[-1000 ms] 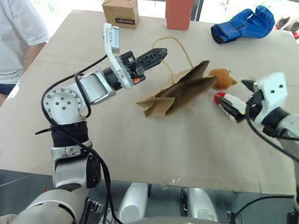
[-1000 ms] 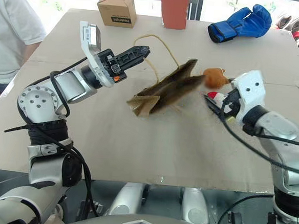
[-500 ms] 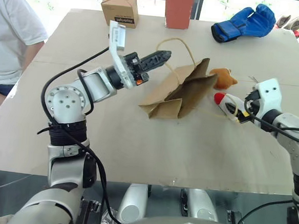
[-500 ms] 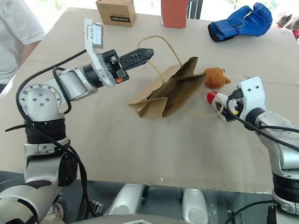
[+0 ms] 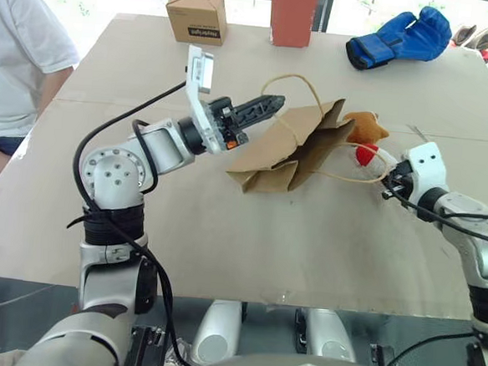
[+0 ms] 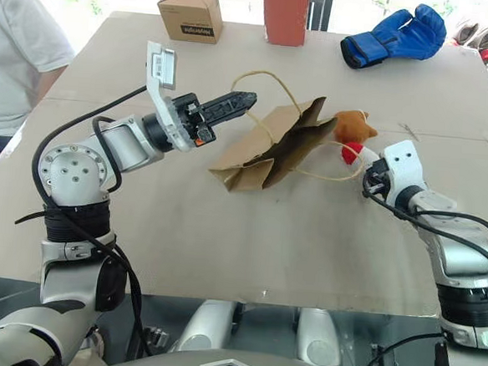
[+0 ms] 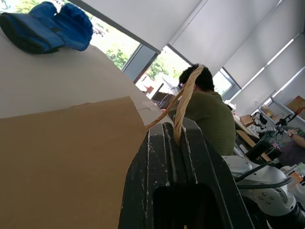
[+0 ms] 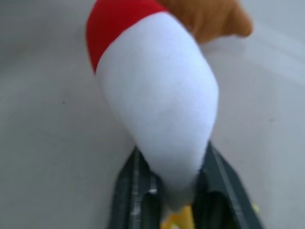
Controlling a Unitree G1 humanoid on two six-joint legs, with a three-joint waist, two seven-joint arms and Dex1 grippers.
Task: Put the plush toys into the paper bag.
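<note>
The brown paper bag lies tipped on the table, its mouth toward the right. My left gripper is shut on one twisted handle and holds it up above the bag. The other handle loops out toward the toys. The orange-brown plush toy sits just right of the bag's mouth. The white plush toy with a red end lies in front of the orange one. My right gripper is shut on its near end, low over the table.
A small printed cardboard box and a tall red-orange box stand at the table's far edge. A blue boxing glove lies at the far right. A person in a white shirt stands beside the table's left side.
My right gripper sank toward the table and shut on the white toy. The left gripper kept hold of the handle, and the bag's mouth spread wider.
</note>
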